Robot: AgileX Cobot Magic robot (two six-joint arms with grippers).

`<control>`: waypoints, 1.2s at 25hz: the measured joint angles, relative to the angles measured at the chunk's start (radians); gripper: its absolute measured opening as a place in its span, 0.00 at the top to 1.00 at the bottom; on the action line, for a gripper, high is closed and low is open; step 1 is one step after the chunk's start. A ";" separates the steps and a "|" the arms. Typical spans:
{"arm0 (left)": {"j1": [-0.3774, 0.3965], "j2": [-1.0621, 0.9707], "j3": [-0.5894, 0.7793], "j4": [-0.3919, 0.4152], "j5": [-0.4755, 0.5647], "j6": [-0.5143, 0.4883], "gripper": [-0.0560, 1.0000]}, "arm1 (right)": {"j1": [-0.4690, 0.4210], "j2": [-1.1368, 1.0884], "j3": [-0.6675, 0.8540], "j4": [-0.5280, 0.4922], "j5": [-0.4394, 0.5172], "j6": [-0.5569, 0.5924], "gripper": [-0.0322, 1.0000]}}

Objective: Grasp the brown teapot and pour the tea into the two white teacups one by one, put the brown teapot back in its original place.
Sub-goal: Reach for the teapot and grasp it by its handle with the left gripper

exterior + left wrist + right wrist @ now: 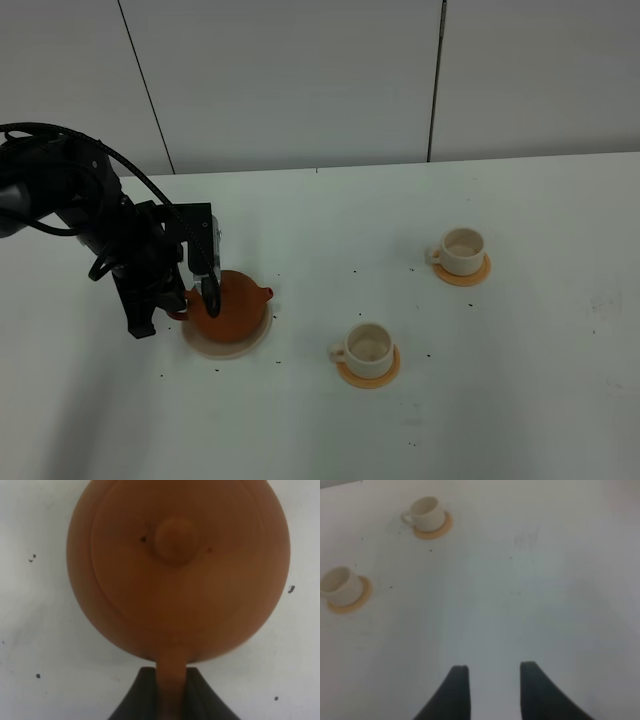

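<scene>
- A brown teapot is being gripped by the left gripper at the left side of a white table, in front of a pale panelled wall.
- The left jaws are being pressed tight on the teapot's loop handle. In the left wrist view the handle is being squeezed between the two dark fingers, with no gap showing on either side.
- The teapot is being kept upright over a pale beige saucer, whose rim is showing at the pot's near side. Whether the pot is resting on the saucer or raised just off it cannot be told.
- The lid is being shown from straight above in the left wrist view, with its round knob at the centre. In the high view the short spout is being pointed towards the right of the table.
- Two white cups are being left untouched, well apart from the teapot. The near cup is being carried by an orange coaster towards the middle of the table, and the far cup by a second coaster further back and to the right.
- The right gripper is being held above bare table with its jaws parted and nothing between them. Both cups are being caught in its wrist view, and the gripper is not appearing in the high view.
- Small dark specks are being shown scattered over the table.
</scene>
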 joint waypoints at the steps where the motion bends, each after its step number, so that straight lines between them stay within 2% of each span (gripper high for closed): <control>1: 0.000 0.000 0.000 0.002 0.001 -0.001 0.79 | 0.000 0.000 0.000 0.000 0.000 0.000 0.74; 13: 0.000 0.019 0.000 0.024 0.000 -0.009 0.78 | 0.000 0.000 0.000 0.000 0.000 0.000 0.74; 21: 0.000 0.028 0.000 0.029 -0.017 -0.009 0.66 | 0.000 0.000 0.000 0.000 0.000 0.000 0.74; 30: 0.000 0.028 0.000 0.032 -0.015 -0.009 0.64 | 0.000 0.000 0.000 0.000 0.000 0.000 0.74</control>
